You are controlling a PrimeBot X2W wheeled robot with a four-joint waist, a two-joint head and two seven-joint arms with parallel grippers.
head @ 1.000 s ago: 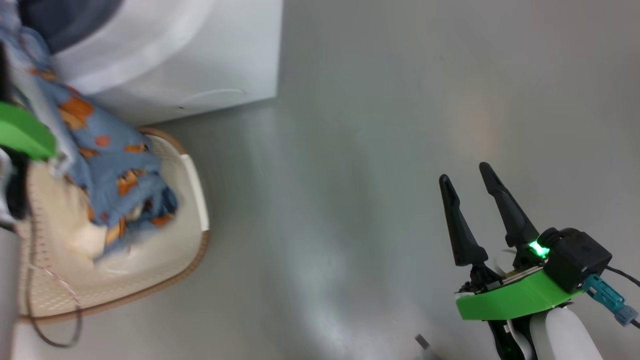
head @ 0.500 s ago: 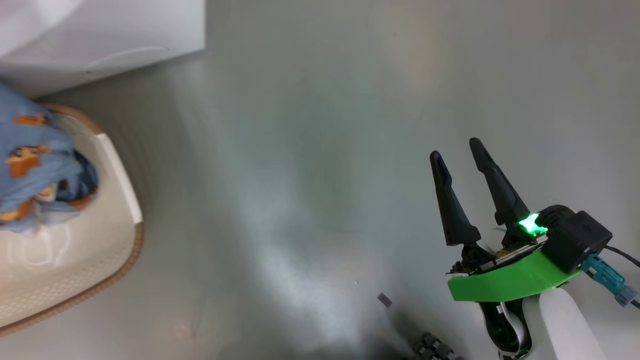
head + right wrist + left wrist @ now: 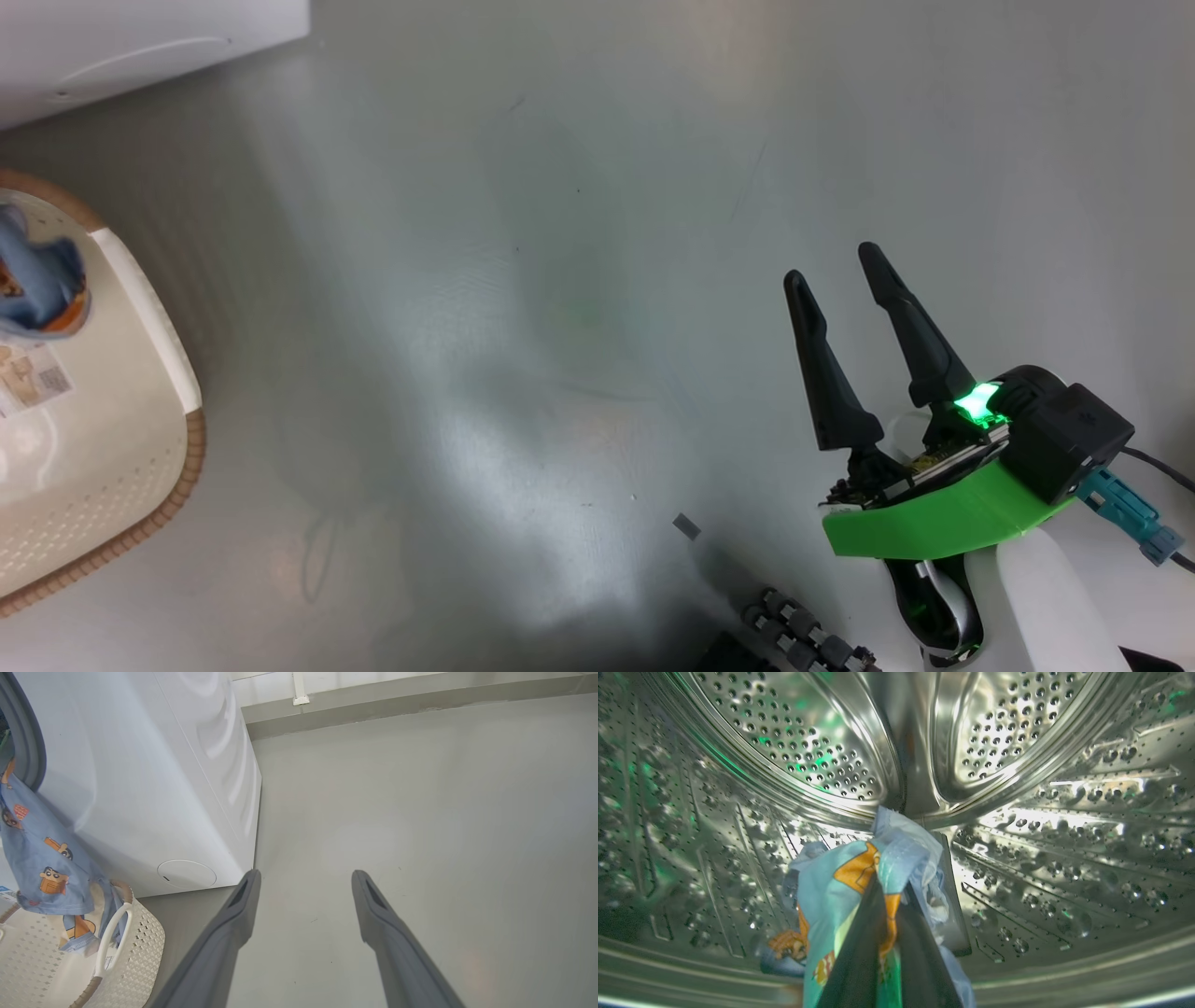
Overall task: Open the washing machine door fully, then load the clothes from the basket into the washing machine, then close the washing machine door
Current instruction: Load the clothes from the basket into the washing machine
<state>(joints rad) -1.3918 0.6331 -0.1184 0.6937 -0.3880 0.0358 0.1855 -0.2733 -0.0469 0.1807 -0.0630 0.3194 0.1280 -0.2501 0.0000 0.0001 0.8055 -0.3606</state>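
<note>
In the left wrist view my left gripper (image 3: 889, 891) is inside the washing machine's steel drum (image 3: 1041, 835), shut on the clothes (image 3: 831, 882), light blue fabric with orange bears. In the right wrist view that fabric (image 3: 42, 858) hangs from the opening of the white washing machine (image 3: 140, 765) down into the cream basket (image 3: 135, 947). The head view has the basket (image 3: 112, 420) at the left edge with a tip of the clothes (image 3: 33, 280) over it. My right gripper (image 3: 832, 264) hovers open over bare floor, away from both; its fingers (image 3: 250, 882) stand wide apart. The washing machine door is out of view.
Grey floor stretches to the right of the machine as far as a wall skirting (image 3: 420, 700). A round filter cap (image 3: 187, 873) sits low on the machine's front. A small dark scrap (image 3: 686, 525) lies on the floor near my base rollers (image 3: 803, 644).
The head camera has swung, so machine and basket have slid to that view's left edge. Far less fabric shows over the basket. My right gripper stays open.
</note>
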